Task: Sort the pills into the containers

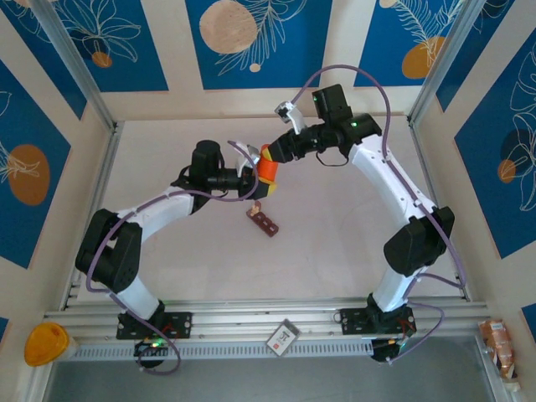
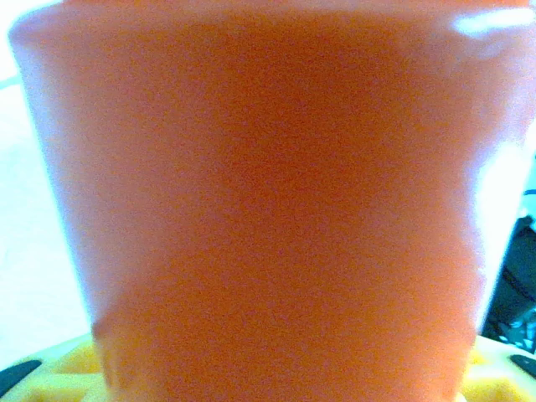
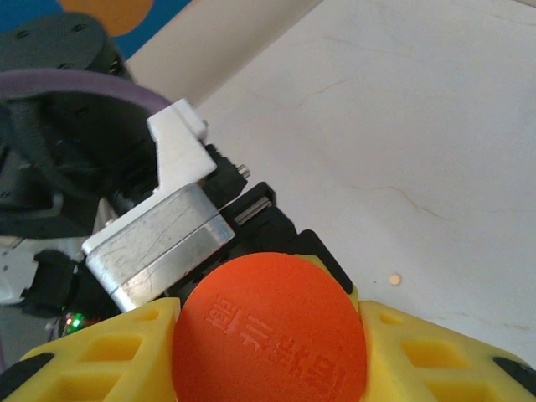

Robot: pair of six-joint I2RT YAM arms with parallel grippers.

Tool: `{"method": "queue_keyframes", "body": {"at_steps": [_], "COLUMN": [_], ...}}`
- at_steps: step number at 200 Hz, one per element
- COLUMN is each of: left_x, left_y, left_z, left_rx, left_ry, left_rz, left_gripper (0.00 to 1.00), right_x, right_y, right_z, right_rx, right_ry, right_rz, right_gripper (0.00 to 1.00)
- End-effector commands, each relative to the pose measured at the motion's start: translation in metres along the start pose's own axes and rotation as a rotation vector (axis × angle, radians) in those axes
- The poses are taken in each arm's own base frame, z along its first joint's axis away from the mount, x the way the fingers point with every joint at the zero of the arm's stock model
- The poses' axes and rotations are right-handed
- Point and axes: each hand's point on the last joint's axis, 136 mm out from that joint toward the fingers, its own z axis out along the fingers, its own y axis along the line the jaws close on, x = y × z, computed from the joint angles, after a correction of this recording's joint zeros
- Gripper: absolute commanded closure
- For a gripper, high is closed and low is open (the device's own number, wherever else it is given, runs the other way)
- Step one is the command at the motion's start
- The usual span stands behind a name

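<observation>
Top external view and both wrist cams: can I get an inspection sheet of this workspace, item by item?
Surface: pale table with faint hairline marks; one small loose pill lies on it.
Job's things: a compartmented container lies on the table under the raised orange bottle; its contents are too small to tell.
Clutter: yellow lid-like object, card on the front rail, packet at the near right corner.
Grippers: left fingers are shut on the bottle body; right fingers press both sides of its cap.
Cables: purple cables run along both arms and loop free.
Surroundings: blue patterned panels, aluminium frame.
</observation>
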Motion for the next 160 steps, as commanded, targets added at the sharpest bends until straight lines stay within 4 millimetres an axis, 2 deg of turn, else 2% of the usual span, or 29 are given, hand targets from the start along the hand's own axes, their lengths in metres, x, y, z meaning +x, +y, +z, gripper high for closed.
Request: {"method": "queue_keyframes", "body": {"at_steps": [1, 39, 92, 110, 122, 148, 160], "left_x": [-0.058, -0.064, -0.054, -0.048, -0.045, -0.038, -0.036], "left_y": [-0.006, -0.007, -0.007, -0.005, -0.002, 0.002, 0.003], "left_z": [-0.012, -0.009, -0.006, -0.004, -0.003, 0.0, 0.0], "left_rx": [-0.091, -0.126, -0.106, -0.102, -0.1, -0.094, -0.091], "left_ry": [-0.171, -0.215, -0.196, -0.182, -0.172, -0.154, -0.149], "left_rz": [0.205, 0.225, 0.212, 0.206, 0.199, 0.183, 0.181], "left_gripper": [1.0, 1.0, 1.0, 1.0, 1.0, 1.0, 1.0], "right_x": [0.03, 0.038, 0.026, 0.014, 0.003, -0.02, -0.029], "right_y": [-0.022, -0.022, -0.02, -0.021, -0.019, -0.013, -0.008], "right_z": [0.02, 0.034, 0.026, 0.013, 0.002, -0.029, -0.046], "right_rx": [0.148, 0.192, 0.185, 0.18, 0.17, 0.132, 0.109], "right_ry": [0.063, 0.036, 0.006, -0.027, -0.062, -0.154, -0.201], "right_rz": [0.196, 0.247, 0.246, 0.26, 0.266, 0.262, 0.247], "right_gripper": [0.6, 0.6, 0.57, 0.49, 0.39, 0.22, 0.17]}}
